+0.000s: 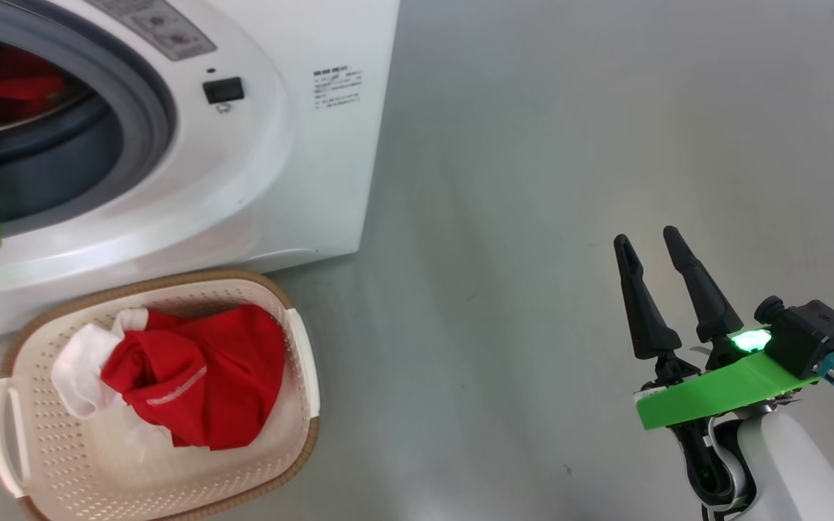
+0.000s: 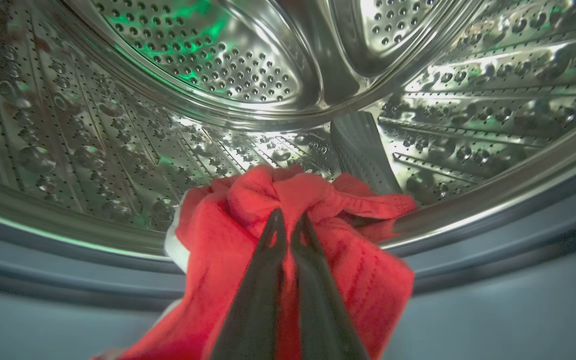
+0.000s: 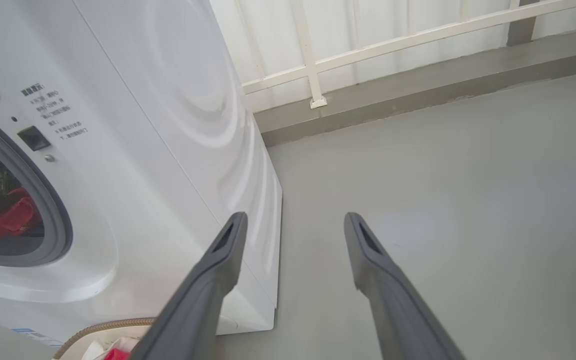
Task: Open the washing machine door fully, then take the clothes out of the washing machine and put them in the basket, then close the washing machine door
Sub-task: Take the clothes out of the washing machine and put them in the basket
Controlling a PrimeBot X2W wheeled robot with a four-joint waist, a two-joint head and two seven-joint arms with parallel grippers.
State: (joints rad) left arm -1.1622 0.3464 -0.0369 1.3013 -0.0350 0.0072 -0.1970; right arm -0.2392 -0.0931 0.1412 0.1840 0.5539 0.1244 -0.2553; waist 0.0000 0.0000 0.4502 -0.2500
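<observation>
The white washing machine (image 1: 301,145) stands with its round opening uncovered; its door is out of view. Inside the steel drum (image 2: 208,65), my left gripper (image 2: 290,222) is shut on a bunched red garment (image 2: 288,195) at the drum's front lip. That red cloth also shows through the opening (image 1: 4,90) (image 3: 10,220). The basket (image 1: 40,463) sits on the floor before the machine and holds a red garment (image 1: 200,376) and a white cloth (image 1: 77,369). My right gripper (image 1: 649,242) (image 3: 293,220) hangs open and empty over the floor to the right.
Grey floor (image 1: 569,145) stretches to the right of the machine. A white railing (image 3: 418,35) and a low grey kerb (image 3: 418,90) run along the far side. The grey rubber gasket (image 1: 149,108) rings the opening.
</observation>
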